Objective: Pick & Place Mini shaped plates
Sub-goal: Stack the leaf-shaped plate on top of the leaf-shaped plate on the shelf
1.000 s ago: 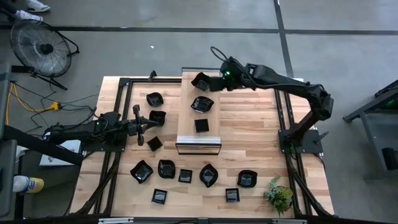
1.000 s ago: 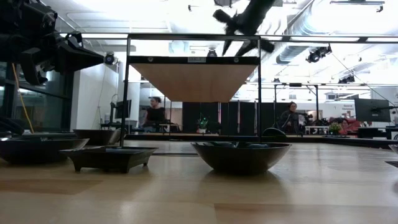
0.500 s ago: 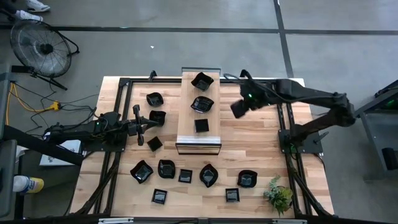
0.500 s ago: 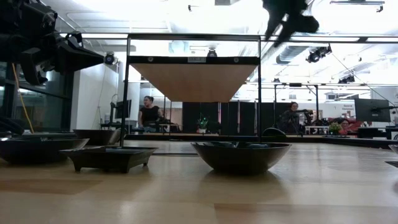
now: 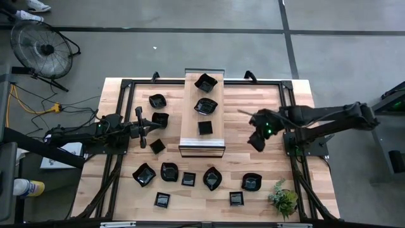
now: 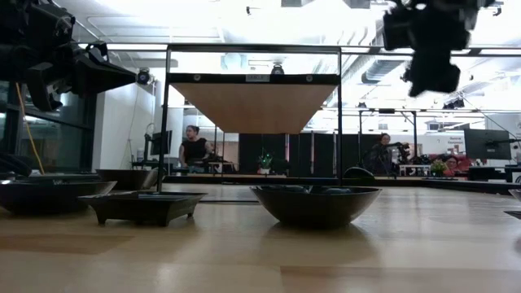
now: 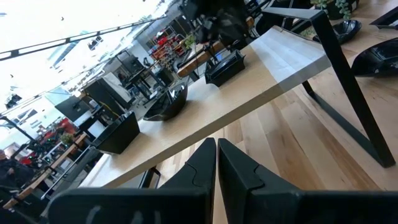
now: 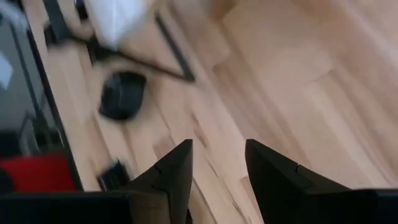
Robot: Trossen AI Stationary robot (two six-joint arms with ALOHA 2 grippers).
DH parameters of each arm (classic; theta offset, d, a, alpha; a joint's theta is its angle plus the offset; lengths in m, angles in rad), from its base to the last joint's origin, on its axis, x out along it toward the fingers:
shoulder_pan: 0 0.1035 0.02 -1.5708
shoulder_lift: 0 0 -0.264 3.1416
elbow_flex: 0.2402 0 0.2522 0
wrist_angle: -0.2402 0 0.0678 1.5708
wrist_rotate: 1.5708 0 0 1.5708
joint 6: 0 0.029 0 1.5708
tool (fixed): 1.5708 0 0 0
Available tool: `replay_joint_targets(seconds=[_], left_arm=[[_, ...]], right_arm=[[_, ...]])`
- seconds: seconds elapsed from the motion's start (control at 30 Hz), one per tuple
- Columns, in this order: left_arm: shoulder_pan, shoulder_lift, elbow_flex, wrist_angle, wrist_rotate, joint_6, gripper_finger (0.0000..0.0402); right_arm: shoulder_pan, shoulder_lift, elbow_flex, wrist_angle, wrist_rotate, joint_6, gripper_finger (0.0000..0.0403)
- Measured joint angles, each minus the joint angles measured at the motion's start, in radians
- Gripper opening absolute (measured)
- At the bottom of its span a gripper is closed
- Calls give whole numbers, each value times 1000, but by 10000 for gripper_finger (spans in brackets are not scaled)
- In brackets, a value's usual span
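Note:
Three mini shaped plates, glossy black, lie on the raised wooden shelf (image 5: 190, 136) in mid-table: one at its far end (image 5: 205, 82), one in the middle (image 5: 205, 106) and one toward the near end (image 5: 205, 127). Several more lie on the table, left of the shelf (image 5: 157, 100) and along the near side (image 5: 212, 178). My right gripper (image 5: 256, 140) hangs open and empty over bare wood right of the shelf, pointing slantwise down (image 8: 217, 168). My left gripper (image 5: 149, 125) waits shut at the left, level, facing the shelf (image 7: 216, 162).
The shelf's black frame legs (image 7: 348, 81) stand between the arms. A small green plant (image 5: 283, 198) sits at the near right corner. Black rails (image 5: 288, 120) run along the table's sides. Bare wood lies right of the shelf. People sit in the room beyond (image 6: 195, 150).
My right gripper has swung away from the shelf's far end toward the table's right and near side, sinking and tipping further down as it rolled. The plate at the shelf's far end stays where it lay.

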State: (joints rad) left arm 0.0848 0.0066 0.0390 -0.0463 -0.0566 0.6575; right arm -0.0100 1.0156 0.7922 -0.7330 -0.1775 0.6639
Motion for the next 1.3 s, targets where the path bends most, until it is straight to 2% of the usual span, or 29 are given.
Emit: replay_joint_targets(seconds=[0.3, 0.43, 0.67, 0.9, 1.3], left_arm=[[0, 0, 0, 0, 0, 0, 12], [0, 0, 0, 0, 0, 0, 12], [0, 0, 0, 0, 0, 0, 12], [0, 0, 0, 0, 0, 0, 12], [0, 0, 0, 0, 0, 0, 12]], right_arm=[[147, -2, -186, 124, -44, -199, 139], [224, 13, -236, 201, -44, -227, 140], [307, 147, -250, 242, -47, -228, 140], [372, 261, -245, 365, -152, -201, 140], [385, 393, -206, 388, -126, -138, 139]])
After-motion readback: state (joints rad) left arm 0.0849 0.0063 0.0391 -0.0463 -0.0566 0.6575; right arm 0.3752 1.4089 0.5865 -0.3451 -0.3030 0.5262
